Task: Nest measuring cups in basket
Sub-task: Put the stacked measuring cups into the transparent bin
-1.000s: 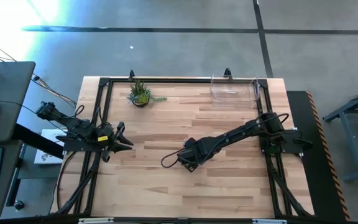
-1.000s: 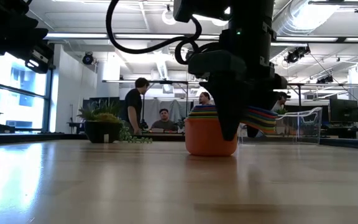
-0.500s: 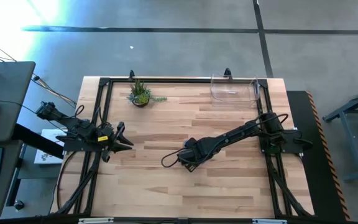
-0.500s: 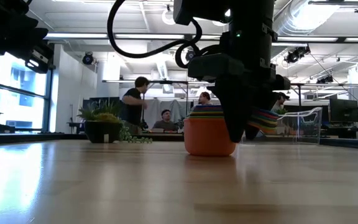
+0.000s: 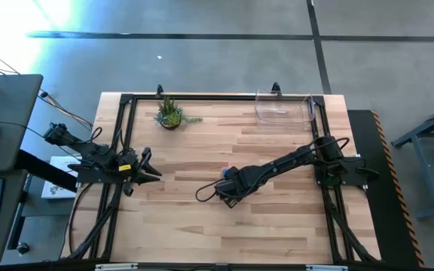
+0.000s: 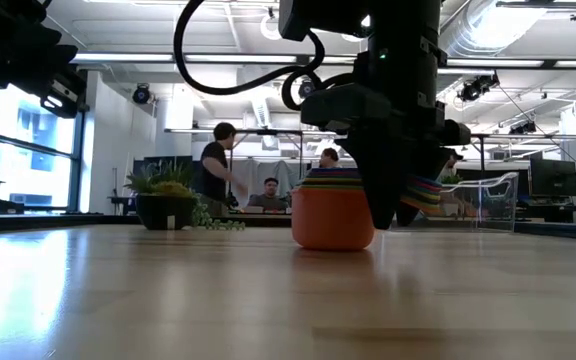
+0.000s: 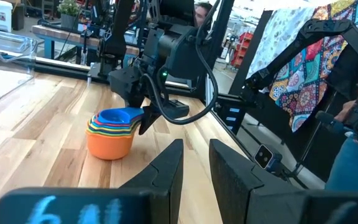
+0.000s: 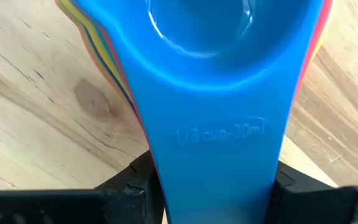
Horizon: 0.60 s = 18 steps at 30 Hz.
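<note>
The measuring cups stand nested in one stack (image 6: 332,216) near the table's middle, the orange-red one outermost and the blue one (image 7: 118,116) on top, with their handles fanned out to one side. My right gripper (image 5: 227,194) reaches down from above and is shut on those handles. The orange-red cup's base seems to rest on the wood. The clear basket (image 5: 283,107) sits at the far right corner, well apart from the stack. My left gripper (image 5: 148,170) waits open at the table's left edge. My right gripper pinches the stacked handles between its two fingers, one finger (image 8: 126,182) at each long edge of the blue top handle (image 8: 219,155). The fingers come from above, pointing down (image 6: 388,200). The stack sits upright beside them.
A small potted plant (image 5: 170,114) stands near the far left corner. The black frame rails (image 5: 123,135) run along the table's sides. Bare wood lies between the stack and the basket. People are in the room beyond the far edge (image 6: 218,170).
My right gripper has closed on the handles, and the nested stack has shifted slightly toward the table's left edge, staying upright.
</note>
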Motion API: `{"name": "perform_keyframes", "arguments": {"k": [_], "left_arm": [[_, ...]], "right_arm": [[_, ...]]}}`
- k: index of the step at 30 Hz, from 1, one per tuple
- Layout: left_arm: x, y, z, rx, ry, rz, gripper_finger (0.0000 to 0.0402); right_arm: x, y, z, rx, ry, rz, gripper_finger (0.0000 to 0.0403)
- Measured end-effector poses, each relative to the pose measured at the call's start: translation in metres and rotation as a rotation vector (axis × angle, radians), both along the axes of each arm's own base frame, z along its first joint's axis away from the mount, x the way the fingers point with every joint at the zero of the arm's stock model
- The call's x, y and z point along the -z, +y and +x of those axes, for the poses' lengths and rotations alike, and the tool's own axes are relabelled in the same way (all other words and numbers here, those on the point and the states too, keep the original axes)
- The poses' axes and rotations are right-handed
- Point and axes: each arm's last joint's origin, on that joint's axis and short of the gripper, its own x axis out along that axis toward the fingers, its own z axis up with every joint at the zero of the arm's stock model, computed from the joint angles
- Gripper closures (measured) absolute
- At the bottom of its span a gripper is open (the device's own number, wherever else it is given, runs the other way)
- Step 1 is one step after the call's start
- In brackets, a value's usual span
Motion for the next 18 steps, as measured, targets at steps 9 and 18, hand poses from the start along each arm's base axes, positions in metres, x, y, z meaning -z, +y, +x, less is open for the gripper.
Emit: {"name": "perform_keyframes", "arguments": {"k": [9, 18], "left_arm": [[0.0, 0.0, 0.0, 0.0, 0.0, 0.0, 0.0332], [0.0, 0.0, 0.0, 0.0, 0.0, 0.0, 0.0332]], "right_arm": [[-0.001, 0.0, 0.0, 0.024, -0.002, 0.006, 0.0254], [-0.013, 0.001, 0.004, 0.026, -0.012, -0.019, 0.0254]]}}
